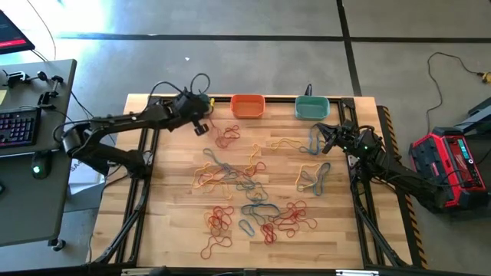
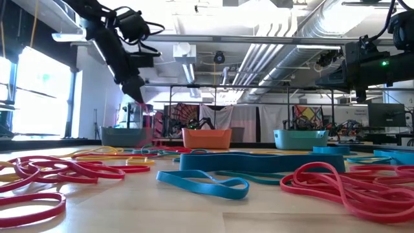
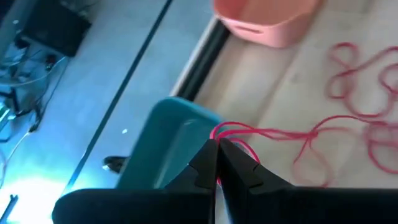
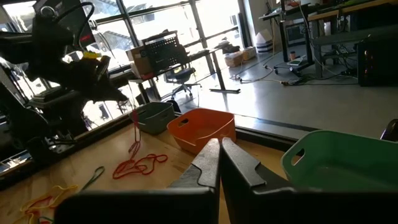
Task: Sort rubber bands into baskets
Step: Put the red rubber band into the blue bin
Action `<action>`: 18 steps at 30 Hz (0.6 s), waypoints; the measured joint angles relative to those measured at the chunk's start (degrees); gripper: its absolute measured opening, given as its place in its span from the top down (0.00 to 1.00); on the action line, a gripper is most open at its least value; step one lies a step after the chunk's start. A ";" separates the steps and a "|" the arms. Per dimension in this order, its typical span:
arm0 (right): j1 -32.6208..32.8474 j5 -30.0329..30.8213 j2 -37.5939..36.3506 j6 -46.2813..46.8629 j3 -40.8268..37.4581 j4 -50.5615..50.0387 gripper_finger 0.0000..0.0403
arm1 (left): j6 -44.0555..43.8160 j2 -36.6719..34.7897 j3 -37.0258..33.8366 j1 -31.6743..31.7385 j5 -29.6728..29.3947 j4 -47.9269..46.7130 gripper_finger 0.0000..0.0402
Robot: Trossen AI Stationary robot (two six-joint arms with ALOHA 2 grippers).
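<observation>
The wooden table (image 1: 176, 222) fills the middle of the high view, and across its centre and lower half lies a loose tangle of rubber bands (image 1: 249, 201) in red, yellow and blue.

Along the table's upper edge stand the baskets. The orange one (image 1: 247, 106) is at top centre, the teal-green one (image 1: 312, 107) just to its right. The grey-blue one (image 4: 155, 116) sits at the upper left, mostly hidden under the left arm in the high view.

The left gripper (image 3: 217, 163) hangs above the grey-blue basket in the upper left, its fingers pinched together on a red rubber band (image 3: 261, 132) that dangles down toward the table.

The right gripper (image 1: 328, 139) waits at the right of the frame, just below the teal-green basket, fingers pressed together with nothing between them.
</observation>
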 joint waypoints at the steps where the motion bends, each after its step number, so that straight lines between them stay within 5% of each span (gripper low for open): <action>1: 0.01 0.00 0.00 0.00 0.00 0.00 1.00 | 0.31 -0.19 0.00 0.84 -0.20 0.15 1.00; 9: 0.00 0.00 -0.01 0.00 0.01 0.00 1.00 | 0.26 -0.25 0.00 4.99 -3.11 3.30 1.00; 18: 0.02 0.00 0.00 0.00 0.02 0.00 1.00 | -0.09 -0.25 0.02 1.91 -5.35 8.01 1.00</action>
